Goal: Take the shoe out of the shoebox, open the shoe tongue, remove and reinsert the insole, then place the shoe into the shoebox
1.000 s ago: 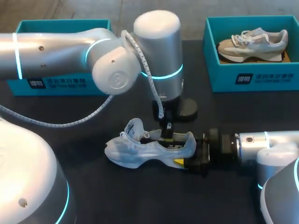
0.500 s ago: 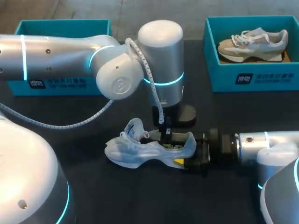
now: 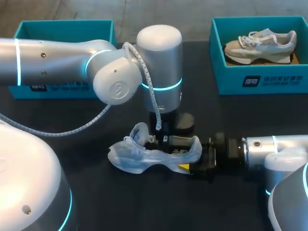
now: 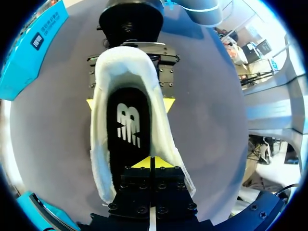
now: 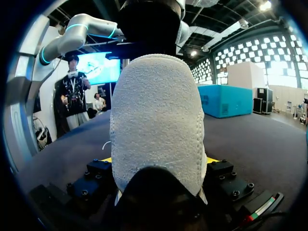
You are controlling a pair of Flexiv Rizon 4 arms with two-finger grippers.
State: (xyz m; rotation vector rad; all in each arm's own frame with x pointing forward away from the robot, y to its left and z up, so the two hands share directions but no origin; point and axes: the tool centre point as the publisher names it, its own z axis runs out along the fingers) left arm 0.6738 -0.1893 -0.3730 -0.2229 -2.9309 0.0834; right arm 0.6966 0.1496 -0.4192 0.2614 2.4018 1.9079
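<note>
The left fingers point(image 4: 154, 163) were pressed flat together, their yellow tips pointing straight down inside the shoe point(image 3: 139, 156) toward the black insole point(image 4: 127, 130) near its mid-length. Whether they pinched any of it could not be told. Above them the left arm point(image 3: 72, 62) came in level from the side, and its thick silver wrist cylinder stood upright over the shoe's opening. The right fingers point(image 3: 185, 166) stood apart, one on each side of the heel, clamping it between their yellow tips. Behind them the right arm point(image 3: 274, 149) lay low and level over the table point(image 3: 144, 207).

The shoe stood on its sole in the middle of the dark table. It was pale, with a fuzzy, towel-like heel collar, and its tongue point(image 3: 139, 132) was lifted. The smooth insole carried white print. A tan-and-white sneaker point(image 3: 260, 42) lay in the teal shoebox point(image 3: 269, 77) at the far right. A second teal shoebox point(image 3: 62, 29) sat at the far left, partly behind the left arm.
</note>
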